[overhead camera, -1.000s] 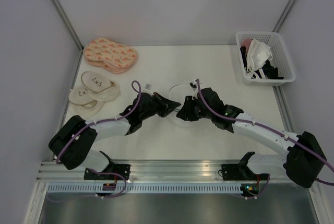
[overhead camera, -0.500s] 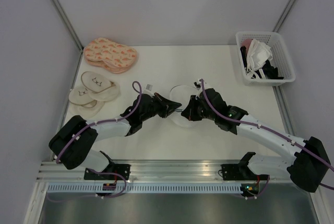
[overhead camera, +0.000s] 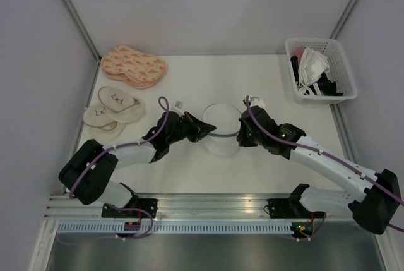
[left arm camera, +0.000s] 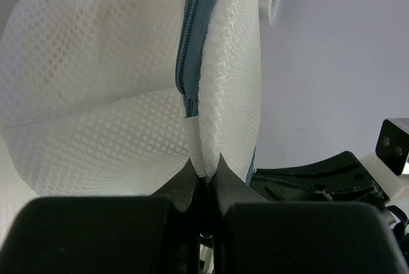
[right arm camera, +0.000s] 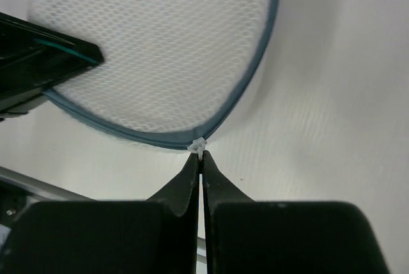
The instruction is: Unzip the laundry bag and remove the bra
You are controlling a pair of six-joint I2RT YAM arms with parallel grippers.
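The laundry bag (overhead camera: 219, 119) is being unzipped, pinched by left gripper (overhead camera: 210, 131) jaws, zip pull (right arm camera: 199, 144) by right gripper (right arm camera: 200, 159) jaws; rim-following drag likely next.

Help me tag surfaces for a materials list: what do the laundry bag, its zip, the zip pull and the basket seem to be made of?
The laundry bag looks like matt white synthetic mesh, a honeycomb of small holes. The zip: grey-blue woven tape with fine teeth, likely plastic. The zip pull: small white piece, probably plastic. The basket: white lattice walls, seemingly rigid plastic.
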